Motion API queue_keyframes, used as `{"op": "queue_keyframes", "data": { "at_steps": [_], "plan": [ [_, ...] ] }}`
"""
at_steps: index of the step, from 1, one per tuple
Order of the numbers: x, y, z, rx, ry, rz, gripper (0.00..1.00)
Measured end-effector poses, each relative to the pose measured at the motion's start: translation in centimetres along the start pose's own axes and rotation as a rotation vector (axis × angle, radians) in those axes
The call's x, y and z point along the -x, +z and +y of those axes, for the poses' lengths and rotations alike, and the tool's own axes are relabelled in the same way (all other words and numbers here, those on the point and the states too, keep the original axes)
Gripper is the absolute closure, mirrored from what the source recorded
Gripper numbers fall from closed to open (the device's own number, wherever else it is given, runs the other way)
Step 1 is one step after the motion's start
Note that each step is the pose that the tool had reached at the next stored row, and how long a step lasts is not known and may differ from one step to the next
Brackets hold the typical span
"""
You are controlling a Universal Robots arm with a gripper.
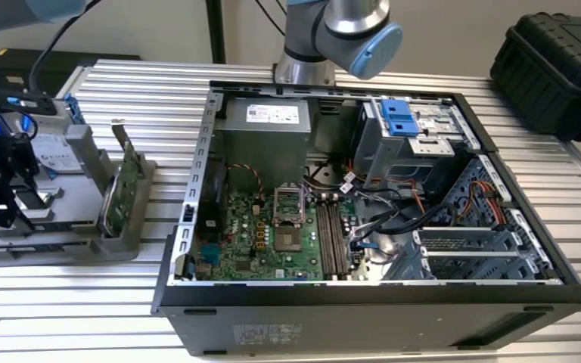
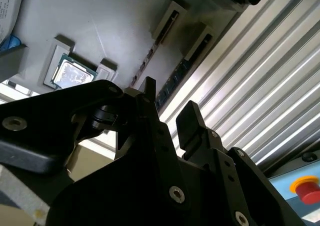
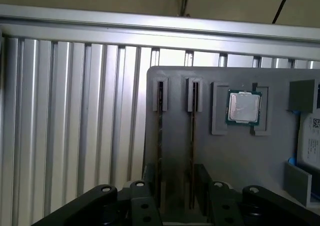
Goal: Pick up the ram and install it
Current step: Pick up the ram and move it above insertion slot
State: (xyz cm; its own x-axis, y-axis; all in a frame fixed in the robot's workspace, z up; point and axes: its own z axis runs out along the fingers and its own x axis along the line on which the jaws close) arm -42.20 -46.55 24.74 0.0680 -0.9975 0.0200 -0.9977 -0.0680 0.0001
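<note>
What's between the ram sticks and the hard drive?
A processor chip, seated in the gray holder, between ram sticks and hard drive; first wrist view.

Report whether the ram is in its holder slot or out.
In: the ram sits edgewise in the grey holder's slot, open gripper close by.

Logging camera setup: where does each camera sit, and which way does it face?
Exterior view: off the arm, high up, looking down on the open computer case and arm.
First wrist view: on the wrist, looking down past the open hand at the grey holder.
Second wrist view: on the wrist, slanting along the hand.
Both wrist views share holder, ram sticks and processor chip.
</note>
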Motion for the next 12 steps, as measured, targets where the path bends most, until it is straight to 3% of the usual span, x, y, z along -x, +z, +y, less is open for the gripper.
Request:
{"op": "queue_keyframes", "data": {
  "at_steps": [12],
  "plan": [
    [-0.26,0.69,0.03,0.0004,0.0,0.0002,0.0]
  ]
}}
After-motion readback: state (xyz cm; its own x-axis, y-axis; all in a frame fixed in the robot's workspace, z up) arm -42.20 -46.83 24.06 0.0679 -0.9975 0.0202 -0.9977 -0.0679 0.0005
